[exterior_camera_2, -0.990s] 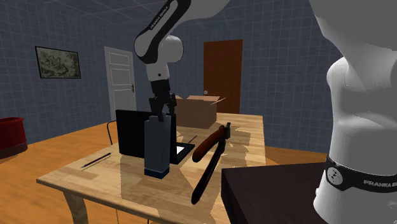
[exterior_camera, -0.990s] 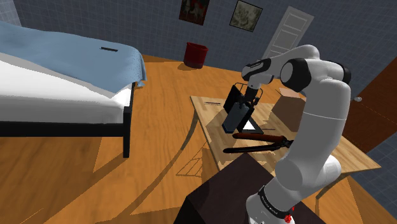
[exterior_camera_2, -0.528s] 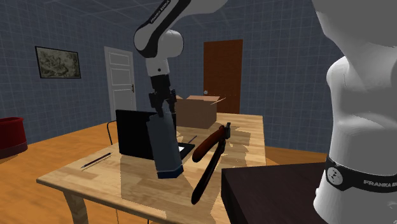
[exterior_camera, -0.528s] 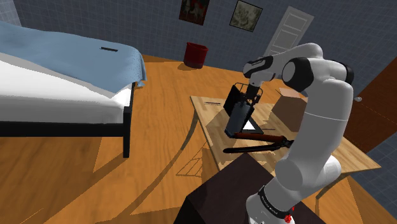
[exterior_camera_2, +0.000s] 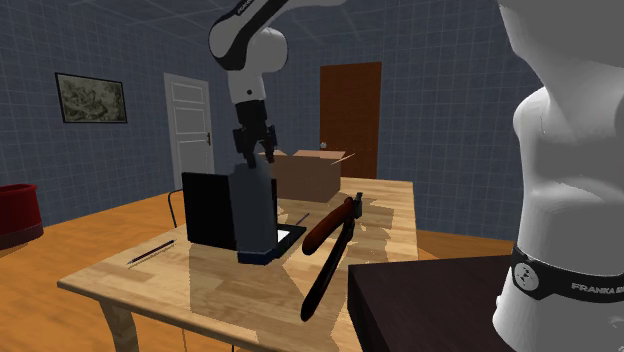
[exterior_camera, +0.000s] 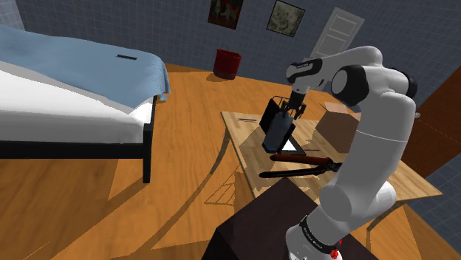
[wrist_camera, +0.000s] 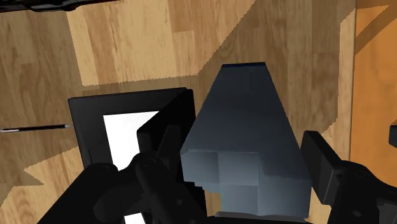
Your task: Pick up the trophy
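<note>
In the wrist view the trophy [wrist_camera: 245,140] ends just above the bottom edge, so its upper end, where the hand [wrist_camera: 242,165] grips it, is in view. It also hides part of the black laptop [wrist_camera: 86,127]. In the shoulder view the arm covers part of the cardboard box [exterior_camera: 334,127] and the bench's [exterior_camera: 240,133] far side, and the bed [exterior_camera: 66,96] leaves the left edge. The red bin [exterior_camera_2: 15,215] is cut by the second exterior view's left edge.

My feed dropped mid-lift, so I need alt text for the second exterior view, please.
The all-black two-finger gripper clasps the top of a tall dark blue-grey block-shaped trophy, its base seemingly just clear of the light wooden table. Behind it stands a black upright panel; beside it lie long red-handled black pliers.
</note>
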Controlling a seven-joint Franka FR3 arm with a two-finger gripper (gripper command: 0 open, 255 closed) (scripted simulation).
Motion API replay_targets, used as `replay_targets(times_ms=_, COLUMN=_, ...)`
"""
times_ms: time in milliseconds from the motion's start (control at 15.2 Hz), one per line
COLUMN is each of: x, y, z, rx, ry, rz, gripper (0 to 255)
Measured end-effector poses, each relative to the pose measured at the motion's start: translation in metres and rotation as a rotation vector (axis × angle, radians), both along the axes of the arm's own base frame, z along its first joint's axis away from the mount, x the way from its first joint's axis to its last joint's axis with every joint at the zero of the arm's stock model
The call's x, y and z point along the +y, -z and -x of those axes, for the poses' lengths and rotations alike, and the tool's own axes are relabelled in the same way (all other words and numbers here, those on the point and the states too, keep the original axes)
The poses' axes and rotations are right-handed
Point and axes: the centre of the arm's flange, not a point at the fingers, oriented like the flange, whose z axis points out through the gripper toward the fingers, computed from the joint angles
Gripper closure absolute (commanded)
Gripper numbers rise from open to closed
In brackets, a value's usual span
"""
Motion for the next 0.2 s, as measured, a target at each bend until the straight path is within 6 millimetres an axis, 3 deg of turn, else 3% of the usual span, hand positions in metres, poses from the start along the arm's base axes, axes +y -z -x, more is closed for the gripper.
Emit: replay_targets(times_ms=198, x=-0.0001, y=-0.0138, z=0.0007, rx=0.000, ry=0.000, rz=0.000, gripper=255)
